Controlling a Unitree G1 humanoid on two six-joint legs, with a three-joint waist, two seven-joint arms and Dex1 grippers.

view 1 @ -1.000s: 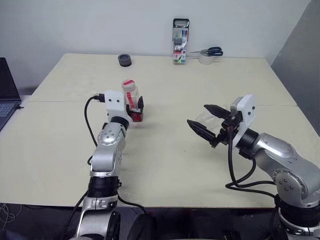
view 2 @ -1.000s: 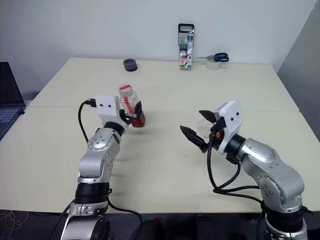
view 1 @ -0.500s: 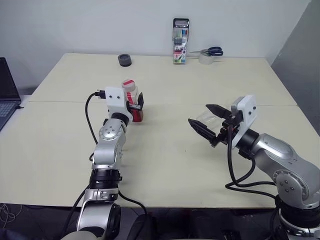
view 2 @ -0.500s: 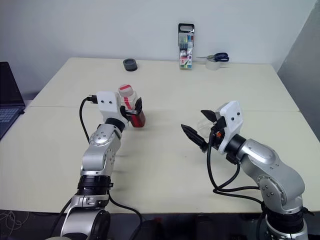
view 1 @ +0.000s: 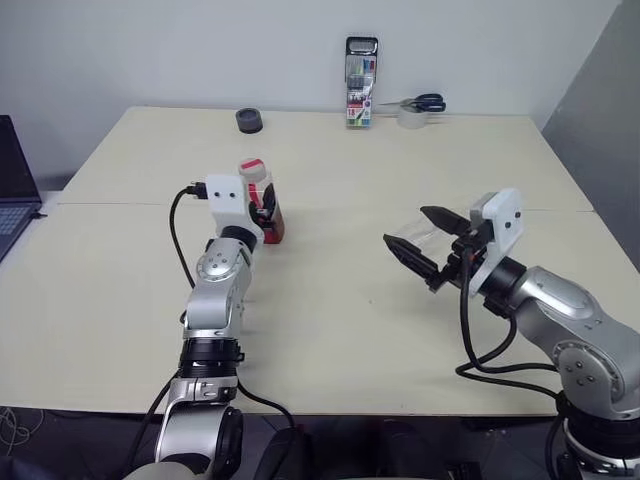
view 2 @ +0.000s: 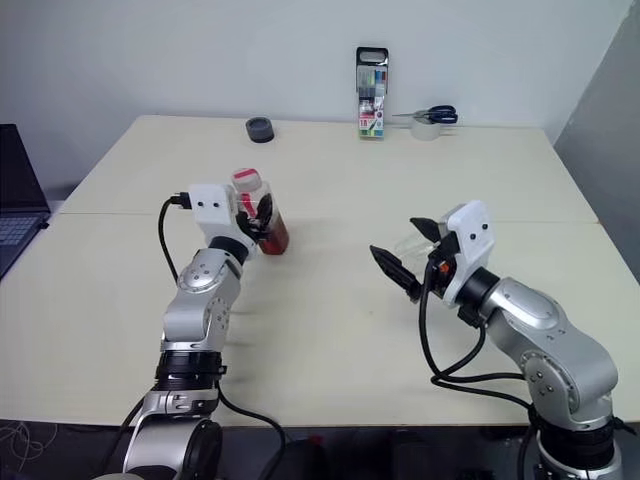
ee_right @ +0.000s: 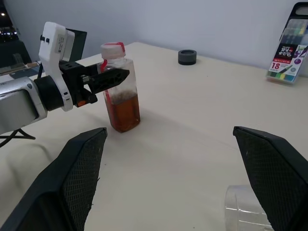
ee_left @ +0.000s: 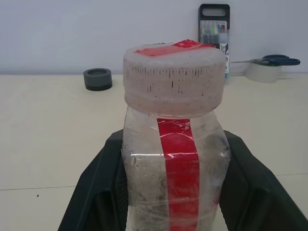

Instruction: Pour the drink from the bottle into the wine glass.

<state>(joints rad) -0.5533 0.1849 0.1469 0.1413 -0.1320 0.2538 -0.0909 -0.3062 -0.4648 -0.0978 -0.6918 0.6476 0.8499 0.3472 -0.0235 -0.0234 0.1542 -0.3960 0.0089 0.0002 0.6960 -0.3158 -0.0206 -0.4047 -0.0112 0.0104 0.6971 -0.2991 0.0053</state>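
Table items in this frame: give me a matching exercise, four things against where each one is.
Things:
1. bottle
2. scissors
3. marker pack
4. laptop

Places:
A. lying on a tape roll at the far edge
B. between the left gripper's fingers
C. standing upright by the back wall
D. off the table's left side

Pairs: 1-B, 2-A, 3-C, 4-D

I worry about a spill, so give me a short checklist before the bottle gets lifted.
1. Left gripper shut on the bottle: ok.
2. Bottle upright on the table: ok.
3. Cap off for pouring: not ok, it is on.
4. Right gripper open around the wine glass: ok.
5. Glass upright: cannot tell.
6. Drink inside the bottle: ok.
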